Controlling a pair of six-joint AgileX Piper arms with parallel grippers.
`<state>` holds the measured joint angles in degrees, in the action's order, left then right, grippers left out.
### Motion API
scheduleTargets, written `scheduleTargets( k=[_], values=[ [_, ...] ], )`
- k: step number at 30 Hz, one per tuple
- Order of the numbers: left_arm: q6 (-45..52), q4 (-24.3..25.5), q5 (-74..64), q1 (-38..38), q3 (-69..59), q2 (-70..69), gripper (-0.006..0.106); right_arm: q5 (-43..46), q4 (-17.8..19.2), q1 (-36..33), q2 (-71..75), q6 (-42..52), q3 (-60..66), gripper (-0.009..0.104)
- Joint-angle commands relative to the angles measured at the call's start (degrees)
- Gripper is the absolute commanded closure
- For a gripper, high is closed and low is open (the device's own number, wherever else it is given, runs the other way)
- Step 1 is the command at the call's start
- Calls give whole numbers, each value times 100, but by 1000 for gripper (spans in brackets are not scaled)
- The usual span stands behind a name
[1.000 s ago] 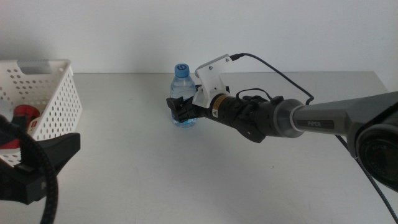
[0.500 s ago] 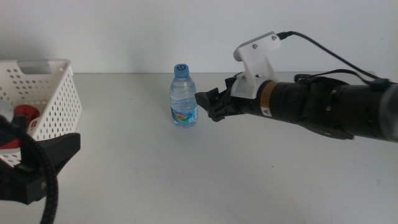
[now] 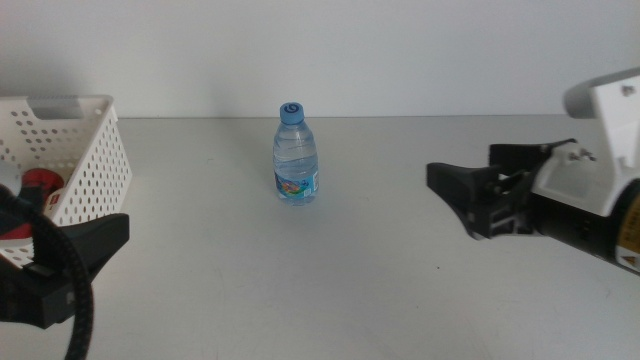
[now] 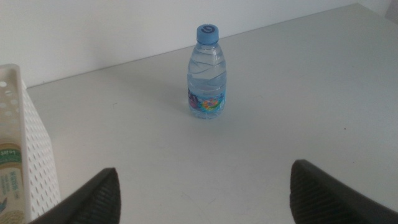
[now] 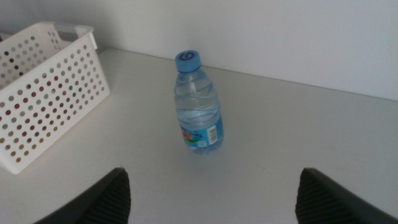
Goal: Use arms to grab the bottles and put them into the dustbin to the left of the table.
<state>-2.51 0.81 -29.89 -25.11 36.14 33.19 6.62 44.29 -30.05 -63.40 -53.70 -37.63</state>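
Plain light-grey table (image 3: 300, 270) runs back to a white wall, and one small clear water bottle (image 3: 296, 155) with a blue cap stands upright on it, alone near the far edge. The right gripper (image 3: 470, 195) hangs above the table, well apart from the bottle and to its right, with its dark jaws spread and nothing between them. In the right wrist view the bottle (image 5: 199, 106) sits ahead of those parted jaws, roughly centred between them.

The left gripper (image 3: 75, 255) waits high at the near left, just in front of the white perforated dustbin (image 3: 85, 150). Its jaws are also apart and empty, and its wrist camera shows the bottle (image 4: 208, 73) standing ahead of it, with a green-and-white labelled bottle (image 4: 7, 180) lying inside the basket (image 4: 37, 143). A red can (image 3: 42, 183) shows inside the dustbin too.

By these signs the water bottle looks like the last item left out, but the step in hand is drawing the right gripper back from it. The next move takes the right gripper further away from the bottle, which stays standing on the table.
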Motion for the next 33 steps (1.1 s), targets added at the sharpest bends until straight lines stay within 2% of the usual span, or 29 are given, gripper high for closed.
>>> scheduleTargets(
  k=[1,3,8,10,12,15,24,33],
  values=[
    [-69,2,438,10,147,9,8,-340,-1008,-70,790,968,103,27],
    [-69,2,445,10,147,9,8,-994,-1759,-239,1274,2089,129,27],
    [-69,2,445,10,147,9,8,-2135,-4288,-483,2130,4814,136,27],
    [-69,2,445,10,147,9,8,-2293,-4757,-483,2260,5317,136,27],
    [-69,2,445,10,147,9,8,-2343,-4846,-483,2324,5453,136,27],
    [-69,2,445,10,147,9,8,-2196,-4746,-483,2316,5453,136,27],
    [-69,2,445,10,147,9,8,-2001,-4746,-483,2316,5453,136,27],
    [-63,15,2210,10,-20,126,8,-2001,-4743,-483,2316,5453,136,27]
  ],
)
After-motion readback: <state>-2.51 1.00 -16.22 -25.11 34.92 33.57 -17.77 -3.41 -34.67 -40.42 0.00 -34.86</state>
